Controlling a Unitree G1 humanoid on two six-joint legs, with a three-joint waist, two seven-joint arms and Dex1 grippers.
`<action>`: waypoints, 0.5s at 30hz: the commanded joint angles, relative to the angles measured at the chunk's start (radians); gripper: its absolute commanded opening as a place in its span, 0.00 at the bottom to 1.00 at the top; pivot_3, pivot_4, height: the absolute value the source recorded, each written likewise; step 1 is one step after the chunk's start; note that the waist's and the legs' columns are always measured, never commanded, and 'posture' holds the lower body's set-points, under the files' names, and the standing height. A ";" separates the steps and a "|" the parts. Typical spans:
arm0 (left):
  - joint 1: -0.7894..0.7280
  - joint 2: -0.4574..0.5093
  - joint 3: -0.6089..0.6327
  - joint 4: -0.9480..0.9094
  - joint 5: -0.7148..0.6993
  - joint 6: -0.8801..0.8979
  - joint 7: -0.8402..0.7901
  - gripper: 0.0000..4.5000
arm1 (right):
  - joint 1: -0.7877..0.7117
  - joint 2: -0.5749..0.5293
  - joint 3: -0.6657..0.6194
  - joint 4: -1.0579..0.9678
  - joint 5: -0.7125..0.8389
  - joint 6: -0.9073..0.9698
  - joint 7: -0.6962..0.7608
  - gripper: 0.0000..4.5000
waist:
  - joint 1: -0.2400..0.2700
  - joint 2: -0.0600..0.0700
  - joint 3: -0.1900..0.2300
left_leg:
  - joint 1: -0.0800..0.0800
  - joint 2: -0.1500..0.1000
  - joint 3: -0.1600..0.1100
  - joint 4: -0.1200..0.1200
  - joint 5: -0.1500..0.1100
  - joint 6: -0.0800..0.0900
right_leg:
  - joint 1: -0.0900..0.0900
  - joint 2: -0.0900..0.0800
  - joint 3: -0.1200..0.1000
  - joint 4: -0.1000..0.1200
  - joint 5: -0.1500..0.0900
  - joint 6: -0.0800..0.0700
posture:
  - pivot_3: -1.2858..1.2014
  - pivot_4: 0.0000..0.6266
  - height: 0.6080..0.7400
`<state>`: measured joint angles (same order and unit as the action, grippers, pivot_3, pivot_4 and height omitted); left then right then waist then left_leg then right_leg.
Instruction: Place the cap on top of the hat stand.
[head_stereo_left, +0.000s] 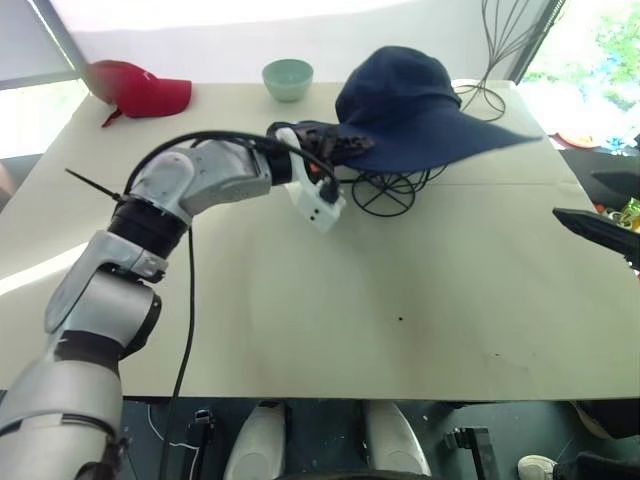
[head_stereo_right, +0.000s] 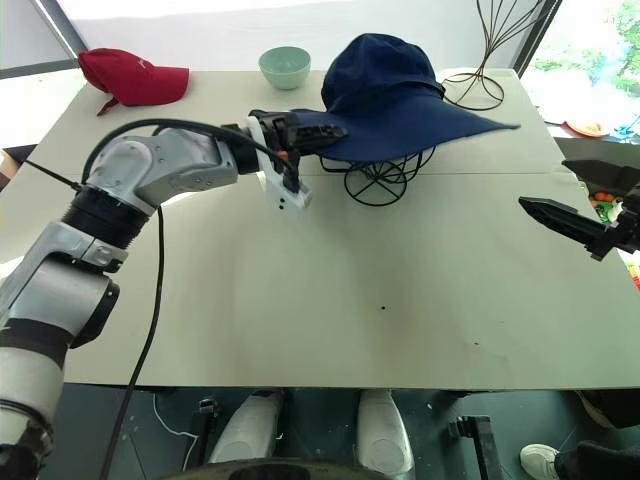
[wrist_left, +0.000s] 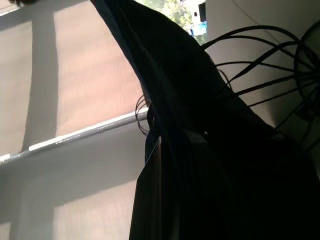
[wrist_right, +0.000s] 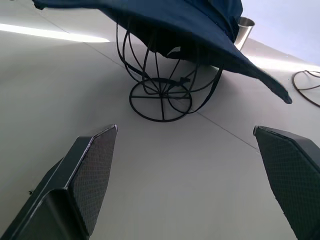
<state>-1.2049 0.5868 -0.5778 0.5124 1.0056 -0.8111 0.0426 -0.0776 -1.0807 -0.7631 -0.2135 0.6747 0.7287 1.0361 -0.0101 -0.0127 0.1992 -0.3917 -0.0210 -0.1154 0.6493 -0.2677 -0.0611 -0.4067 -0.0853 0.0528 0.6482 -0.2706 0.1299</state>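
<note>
Bright window light washes over the pale desk (head_stereo_right: 420, 300) you are working at. Your left gripper (head_stereo_right: 322, 131) is pinched shut on the near-left part of the cap's brim, fingers pointing level toward the right edge. From that pinch the cap (head_stereo_right: 385, 90) spreads away over the hat stand (head_stereo_right: 383, 180), near the middle of the far edge; its crown is not yet settled on the wire globe while the brim runs long toward the right edge and hangs free there. Lowering the cap onto the stand and then letting go look like the moves left, and the left arm is the one at the cap. Your right gripper (head_stereo_right: 568, 210) hangs spread wide and empty, well apart, off the right edge. You cannot tell how squarely the crown lines up, since the brim hides the stand's top.
</note>
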 joint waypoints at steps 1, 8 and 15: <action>-0.060 -0.021 -0.071 0.002 0.176 0.002 0.206 0.02 | 0.025 -0.003 -0.065 -0.024 0.009 0.008 -0.003 1.00 | 0.001 0.000 0.000 | 0.000 0.000 0.000 0.000 0.000 0.000 | 0.000 0.000 0.000 0.000 0.000 0.000 | 0.52 0.24 1.00; -0.053 -0.037 -0.119 0.053 0.223 -0.007 0.305 0.02 | 0.065 0.022 -0.093 -0.055 0.019 0.018 -0.031 1.00 | -0.004 0.000 0.000 | 0.000 0.000 0.000 0.000 0.000 0.000 | 0.000 0.000 0.000 0.000 0.000 0.001 | 0.52 0.24 1.00; 0.090 0.015 -0.087 0.018 0.135 -0.002 0.227 0.02 | 0.111 0.027 -0.126 -0.075 0.012 0.022 -0.041 1.00 | -0.005 0.001 0.000 | 0.001 0.000 0.000 0.000 0.000 0.000 | 0.000 0.000 0.000 0.001 0.000 0.001 | 0.52 0.24 1.00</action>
<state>-1.1223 0.5852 -0.6885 0.5721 1.1630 -0.8131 0.2720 0.0357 -1.0443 -0.8416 -0.2633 0.6811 0.7558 1.0008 -0.0147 -0.0122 0.1989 -0.3911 -0.0211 -0.1155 0.6490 -0.2677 -0.0611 -0.4068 -0.0853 0.0529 0.6492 -0.2707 0.1305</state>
